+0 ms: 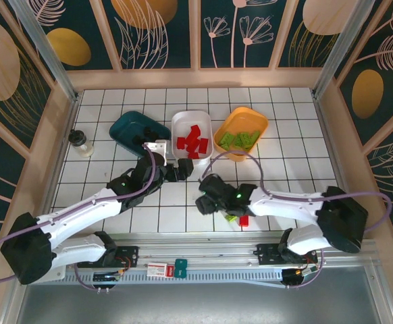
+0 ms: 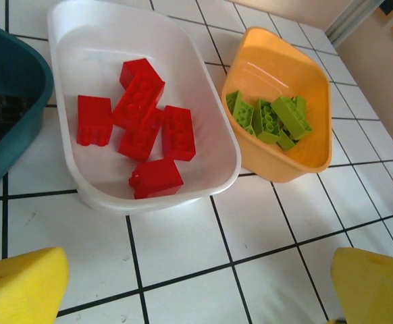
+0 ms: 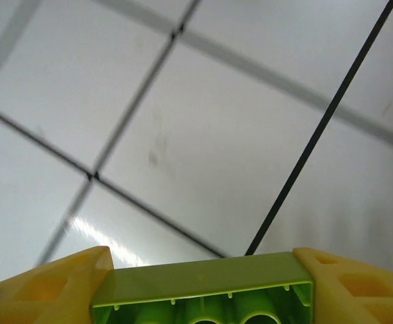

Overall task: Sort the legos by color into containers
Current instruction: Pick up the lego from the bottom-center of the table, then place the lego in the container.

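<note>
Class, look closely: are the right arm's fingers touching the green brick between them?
Touching. The right wrist view shows the green brick sitting flush against the yellow fingers on both sides, with no gap visible.

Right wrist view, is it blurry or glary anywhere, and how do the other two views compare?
Right wrist: the green lego in the right hand is fairly sharp, the tiles behind it blur, with a glare patch lower left. Left wrist: crisp, with a sheen on the orange tub wall. Top external: even light, soft shadows under the arms.
</note>
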You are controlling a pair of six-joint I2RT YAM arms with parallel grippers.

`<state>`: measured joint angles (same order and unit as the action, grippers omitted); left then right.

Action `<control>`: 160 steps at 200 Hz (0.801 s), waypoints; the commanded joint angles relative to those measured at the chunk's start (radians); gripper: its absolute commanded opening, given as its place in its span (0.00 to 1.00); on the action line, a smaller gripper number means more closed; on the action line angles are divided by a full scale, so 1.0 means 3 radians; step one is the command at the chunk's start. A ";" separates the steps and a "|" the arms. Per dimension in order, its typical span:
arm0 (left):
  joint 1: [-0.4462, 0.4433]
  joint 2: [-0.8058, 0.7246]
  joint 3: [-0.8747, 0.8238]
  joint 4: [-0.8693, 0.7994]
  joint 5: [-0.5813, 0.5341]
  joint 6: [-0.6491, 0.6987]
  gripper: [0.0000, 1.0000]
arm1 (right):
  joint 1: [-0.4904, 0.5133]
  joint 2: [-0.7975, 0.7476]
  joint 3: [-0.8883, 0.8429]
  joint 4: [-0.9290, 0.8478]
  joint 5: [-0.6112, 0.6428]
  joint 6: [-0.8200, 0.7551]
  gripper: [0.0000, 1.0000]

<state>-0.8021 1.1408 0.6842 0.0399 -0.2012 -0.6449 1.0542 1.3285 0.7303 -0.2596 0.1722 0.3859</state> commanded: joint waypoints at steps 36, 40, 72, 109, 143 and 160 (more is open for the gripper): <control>0.0015 -0.0050 -0.0076 -0.0097 -0.0078 0.0067 0.99 | -0.1186 -0.0124 0.0354 0.0882 -0.0152 -0.0298 0.42; 0.0015 -0.0045 -0.0081 -0.0090 -0.0061 0.0073 0.99 | -0.1269 -0.0071 0.0398 0.0907 -0.0155 -0.0304 0.42; 0.0015 0.0023 -0.0097 -0.0057 0.0040 0.0093 0.99 | -0.1788 0.0467 0.0766 0.1030 -0.0231 -0.0290 0.43; 0.0012 0.0136 -0.0092 -0.0039 0.0112 0.0109 0.99 | -0.2077 0.1075 0.1188 0.1005 -0.0278 -0.0156 0.44; 0.0011 0.0222 -0.0072 0.0000 0.0197 0.0168 0.99 | -0.2101 0.1391 0.1379 0.0907 -0.0207 -0.0008 0.54; 0.0006 0.0282 -0.0033 0.0005 0.0268 0.0229 0.99 | -0.2108 0.1454 0.1356 0.0949 -0.0199 0.0089 0.66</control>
<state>-0.8021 1.2011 0.6617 0.0257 -0.1604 -0.6170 0.4244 1.7412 1.1088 0.0193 0.1036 0.3592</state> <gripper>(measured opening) 0.988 0.630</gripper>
